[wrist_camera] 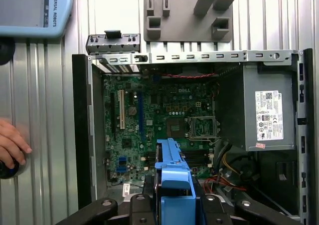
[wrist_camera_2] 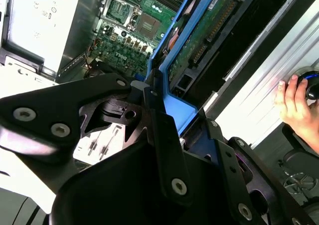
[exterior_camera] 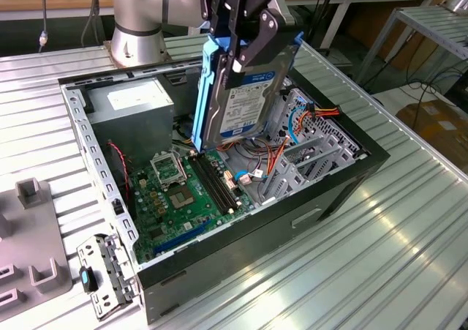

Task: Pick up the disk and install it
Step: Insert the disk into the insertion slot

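The disk [exterior_camera: 245, 103] is a silver-grey hard drive with a white-and-blue label and blue side rails. It hangs nearly upright over the open computer case [exterior_camera: 80, 125], above the motherboard [exterior_camera: 175, 198]. My gripper [exterior_camera: 241, 34] is shut on its upper end, black fingers pressing both faces. In the second wrist view the disk [wrist_camera_2: 199, 40] shows its circuit-board underside and a blue rail running away from the gripper [wrist_camera_2: 164, 105]. In the first wrist view the blue rail of the disk [wrist_camera: 172, 180] sticks out between the gripper's links [wrist_camera: 172, 205], over the board.
A grey power supply box [exterior_camera: 135, 107] with a white sticker fills the case's far corner. The metal drive bay [exterior_camera: 307, 154] with orange and blue cables lies at the exterior view's right. A grey fixture [exterior_camera: 29, 235] and a loose bracket [exterior_camera: 106, 268] lie outside. A person's hand [wrist_camera: 10, 142] rests on the table.
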{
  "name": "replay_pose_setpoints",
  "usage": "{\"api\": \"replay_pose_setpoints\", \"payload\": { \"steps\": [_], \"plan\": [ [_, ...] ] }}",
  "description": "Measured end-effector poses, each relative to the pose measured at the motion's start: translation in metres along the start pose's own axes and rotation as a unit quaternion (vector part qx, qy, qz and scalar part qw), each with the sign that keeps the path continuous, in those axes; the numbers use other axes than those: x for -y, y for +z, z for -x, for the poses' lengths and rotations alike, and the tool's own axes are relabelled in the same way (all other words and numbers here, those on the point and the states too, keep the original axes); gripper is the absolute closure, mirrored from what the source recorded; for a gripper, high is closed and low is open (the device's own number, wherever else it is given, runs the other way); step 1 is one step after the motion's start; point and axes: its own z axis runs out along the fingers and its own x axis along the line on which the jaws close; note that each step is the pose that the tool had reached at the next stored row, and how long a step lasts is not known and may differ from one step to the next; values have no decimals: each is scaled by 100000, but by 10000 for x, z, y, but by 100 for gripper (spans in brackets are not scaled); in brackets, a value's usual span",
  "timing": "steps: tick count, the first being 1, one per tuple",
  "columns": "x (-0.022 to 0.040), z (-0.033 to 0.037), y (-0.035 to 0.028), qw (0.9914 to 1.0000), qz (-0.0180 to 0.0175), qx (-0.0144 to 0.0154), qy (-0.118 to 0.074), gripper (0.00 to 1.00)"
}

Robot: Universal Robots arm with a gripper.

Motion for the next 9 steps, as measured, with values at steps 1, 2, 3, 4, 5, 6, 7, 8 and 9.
{"api": "replay_pose_setpoints", "payload": {
  "steps": [1, 2, 3, 4, 5, 6, 7, 8, 9],
  "plan": [
    [0, -4, -1, 100000, 1, -5, 0, 63],
    [0, -9, -1, 100000, 2, -5, 3, 63],
    [1, -15, -1, 100000, 3, -7, 1, 63],
    [1, -20, -1, 100000, 4, -5, 2, 63],
    [1, -27, 0, 100000, 0, -1, 1, 63],
    [1, -31, -1, 100000, 1, -2, 2, 63],
    [1, -35, 0, 100000, 0, -2, 0, 63],
    [1, -40, -1, 100000, 0, -4, 3, 63],
    [1, -45, 0, 100000, 1, -1, 0, 63]
  ]
}}
